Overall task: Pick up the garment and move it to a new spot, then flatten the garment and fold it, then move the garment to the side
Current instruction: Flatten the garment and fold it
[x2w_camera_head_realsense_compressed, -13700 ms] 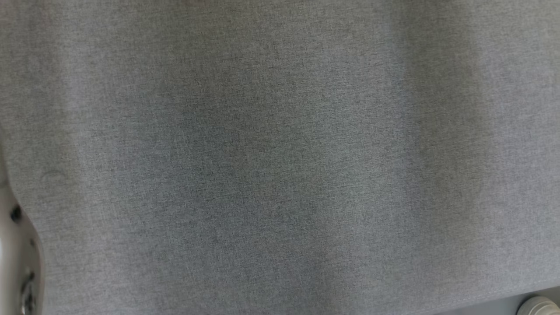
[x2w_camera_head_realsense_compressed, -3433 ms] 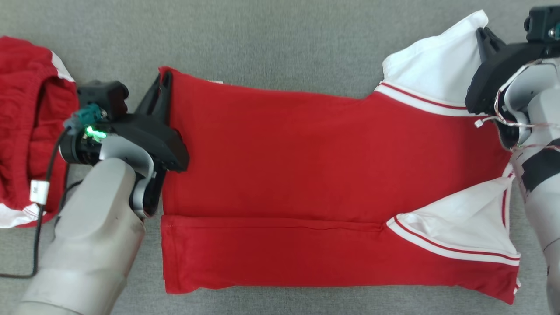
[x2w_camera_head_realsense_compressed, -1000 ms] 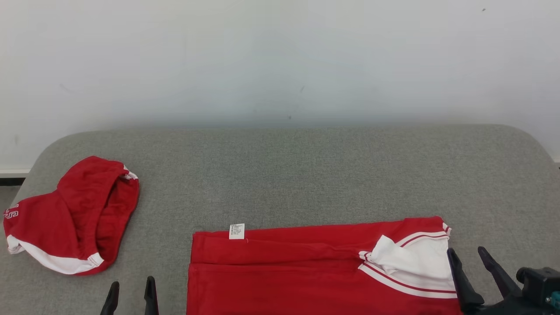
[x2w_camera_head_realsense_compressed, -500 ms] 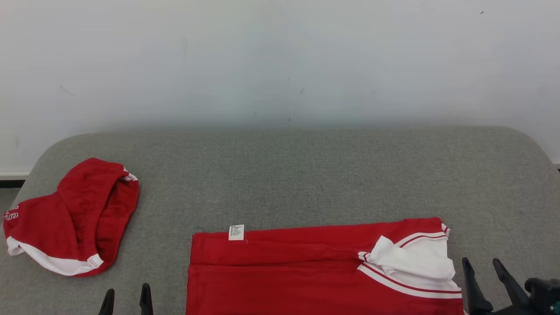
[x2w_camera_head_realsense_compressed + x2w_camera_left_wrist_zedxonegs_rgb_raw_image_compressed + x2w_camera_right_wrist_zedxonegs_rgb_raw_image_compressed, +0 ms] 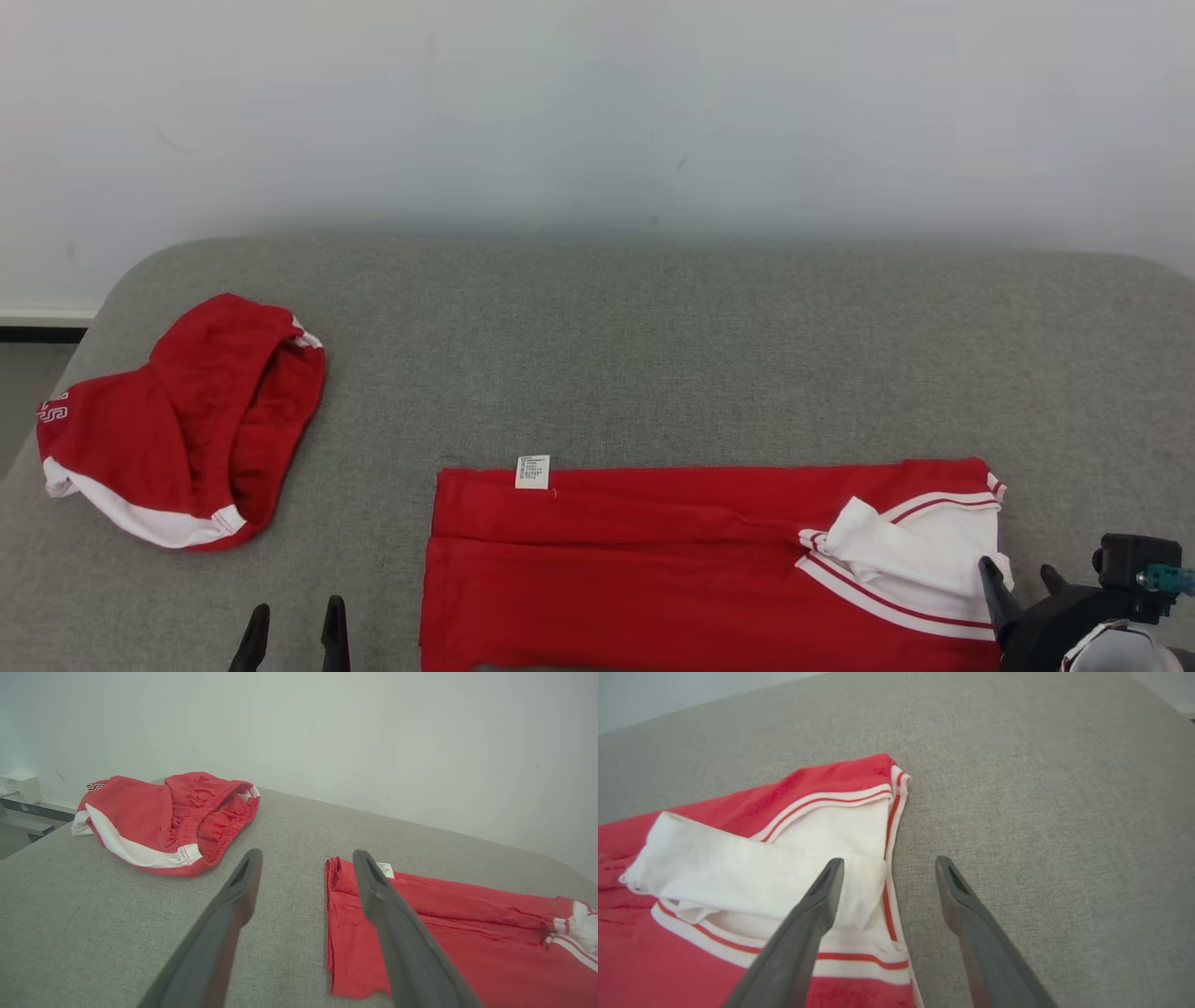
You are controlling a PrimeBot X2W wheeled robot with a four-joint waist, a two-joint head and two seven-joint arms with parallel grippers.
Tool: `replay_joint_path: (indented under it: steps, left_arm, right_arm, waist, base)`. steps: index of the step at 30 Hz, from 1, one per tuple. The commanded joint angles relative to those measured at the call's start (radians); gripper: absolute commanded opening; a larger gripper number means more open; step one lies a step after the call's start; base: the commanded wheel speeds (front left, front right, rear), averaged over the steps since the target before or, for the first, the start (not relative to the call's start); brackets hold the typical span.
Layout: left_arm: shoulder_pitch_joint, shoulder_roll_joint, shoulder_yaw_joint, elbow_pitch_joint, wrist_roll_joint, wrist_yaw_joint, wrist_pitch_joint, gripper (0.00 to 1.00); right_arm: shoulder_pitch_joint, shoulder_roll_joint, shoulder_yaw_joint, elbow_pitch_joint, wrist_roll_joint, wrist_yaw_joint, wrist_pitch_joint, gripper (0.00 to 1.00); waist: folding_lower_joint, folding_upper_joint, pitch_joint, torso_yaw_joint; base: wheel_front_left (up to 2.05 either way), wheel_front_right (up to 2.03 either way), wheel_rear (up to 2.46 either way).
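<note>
Grey cloth-covered tabletop (image 5: 653,355) with rounded corners, set against a plain white wall (image 5: 597,112). Red shirt (image 5: 653,579) lies flat at the near edge of the tabletop, from the middle to the right in the head view, and runs off the bottom of that view. It is folded lengthwise: a long fold line runs across it below its far edge. A small white label (image 5: 532,471) stands at its far left corner. A white sleeve (image 5: 920,555) with red-striped trim lies folded over the shirt's right end. Red shorts (image 5: 177,420) with white trim lie crumpled at the far left of the tabletop, well apart from the shirt, waistband gaping. Left hand (image 5: 296,609) shows at the lower left of the head view, just beside the shirt's left edge with bare cloth between; its fingers are spread and hold nothing. In the left wrist view one finger crosses in front of the shirt's edge; contact cannot be judged. Right hand (image 5: 889,861) sits at the shirt's right end, fingers spread and empty, one over the white sleeve and the other over bare tabletop; whether the nearer finger touches the sleeve cannot be told.
</note>
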Motion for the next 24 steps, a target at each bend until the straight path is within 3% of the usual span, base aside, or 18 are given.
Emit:
replay_joint_path:
  steps: [1,11,16,17,18,19,24]
  left_arm:
    - [-0.015,0.000,-0.001,0.002,-0.004,-0.005,-0.002,1.00]
    - [-0.039,0.000,-0.003,0.009,-0.001,-0.015,-0.002,1.00]
    - [-0.047,0.000,-0.001,0.021,0.001,-0.018,-0.002,1.00]
    - [-0.052,0.000,-0.001,0.025,0.002,-0.019,-0.002,1.00]
    - [-0.056,-0.001,-0.001,0.029,0.005,-0.020,-0.002,1.00]
    - [-0.061,-0.001,-0.003,0.034,0.008,-0.020,-0.002,1.00]
    - [-0.088,0.000,-0.004,0.048,0.011,-0.023,-0.002,1.00]
  right_arm:
    - [-0.023,0.008,-0.003,0.036,-0.012,-0.002,0.016,1.00]
    - [-0.092,0.051,-0.028,0.221,-0.026,-0.002,0.097,1.00]
    - [-0.117,0.084,-0.004,0.251,-0.005,0.002,0.145,1.00]
    - [-0.119,0.084,0.006,0.251,-0.003,0.002,0.150,0.94]
    - [-0.124,0.082,0.013,0.250,-0.004,0.003,0.149,0.24]
    - [-0.130,0.081,0.018,0.250,-0.001,0.003,0.150,0.00]
    - [-0.157,0.047,0.029,0.237,0.007,0.000,0.113,0.00]
  waist:
    - [0.0000,0.0000,0.026,0.025]
    - [0.0000,0.0000,0.055,0.064]
    - [0.0000,0.0000,0.057,0.060]
    - [0.0000,0.0000,0.057,0.059]
    - [0.0000,0.0000,0.058,0.057]
    - [0.0000,0.0000,0.059,0.054]
    - [0.0000,0.0000,0.063,0.038]
  base:
    - [0.00,0.00,0.00]
    - [0.00,0.00,0.00]
    - [0.00,0.00,0.00]
    - [0.00,0.00,0.00]
    - [0.00,0.00,0.00]
    - [0.00,0.00,0.00]
    - [0.00,0.00,0.00]
